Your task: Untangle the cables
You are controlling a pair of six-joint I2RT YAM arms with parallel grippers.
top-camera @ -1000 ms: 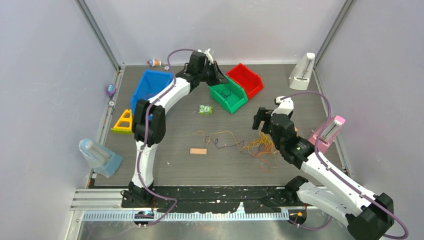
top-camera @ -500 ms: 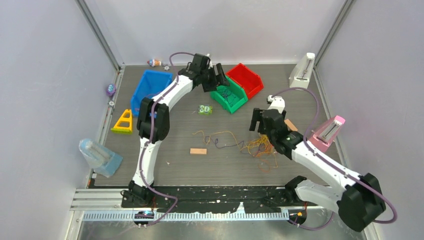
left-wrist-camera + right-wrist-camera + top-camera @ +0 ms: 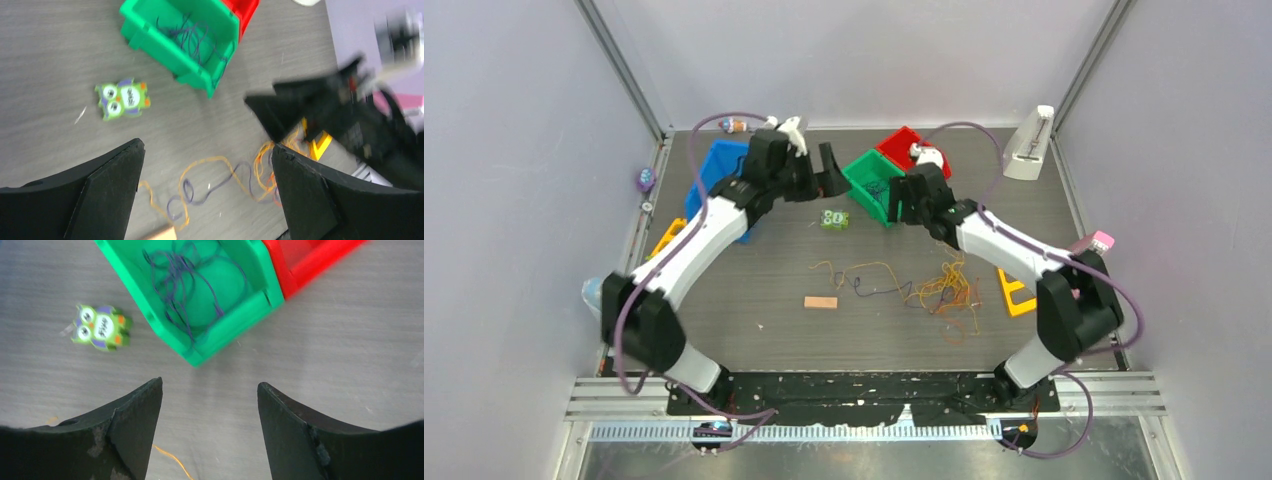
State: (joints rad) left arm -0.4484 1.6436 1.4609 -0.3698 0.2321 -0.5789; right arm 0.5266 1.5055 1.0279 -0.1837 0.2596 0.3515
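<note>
A tangle of orange, yellow, red and purple cables (image 3: 944,290) lies right of the table's middle. From it an orange and a purple strand (image 3: 220,175) trail left. A dark purple cable (image 3: 185,280) lies loose inside the green bin (image 3: 856,165). My left gripper (image 3: 829,172) hangs just left of that bin. In the left wrist view the left gripper (image 3: 207,145) is open and empty, high over the trailing strands. My right gripper (image 3: 906,205) hovers by the bin's right front corner. In the right wrist view the right gripper (image 3: 209,382) is open with nothing between its fingers.
A red bin (image 3: 921,155) touches the green one at the back. A blue bin (image 3: 724,175) stands at back left. An owl toy (image 3: 834,219), a wooden block (image 3: 820,302) and two yellow triangles (image 3: 1016,292) (image 3: 667,240) lie around. A white stand (image 3: 1030,145) is back right.
My left gripper has opened and drawn back leftward from over the green bin. My right arm has swung from above the tangle to the back, beside the green bin.
</note>
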